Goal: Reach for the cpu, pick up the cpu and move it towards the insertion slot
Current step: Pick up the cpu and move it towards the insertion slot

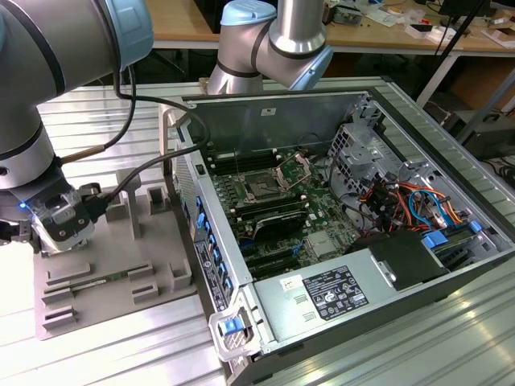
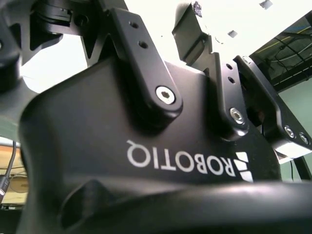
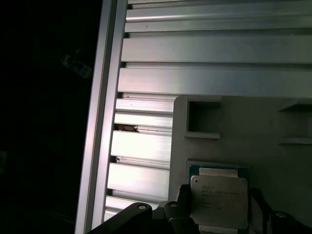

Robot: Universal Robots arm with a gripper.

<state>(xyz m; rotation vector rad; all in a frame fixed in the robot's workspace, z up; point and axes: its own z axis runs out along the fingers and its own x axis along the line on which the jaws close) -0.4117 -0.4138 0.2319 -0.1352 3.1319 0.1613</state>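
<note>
Gripper [image 1: 58, 229] sits low over the grey tray [image 1: 121, 245] at the exterior view's left, apparently straddling the cpu [image 3: 219, 200], which lies flat in its locating recess; whether it is clenched cannot be told.

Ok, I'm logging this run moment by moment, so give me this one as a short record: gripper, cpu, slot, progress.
gripper: low over the grey tray, at the exterior view's left
cpu: flat in a tray pocket, right by the gripper in the first wrist view; looks not yet lifted
insertion slot: on the green board inside the open computer case, metal frame raised, well apart from the gripper
progress: gripper at the cpu; cpu not near the slot
</note>
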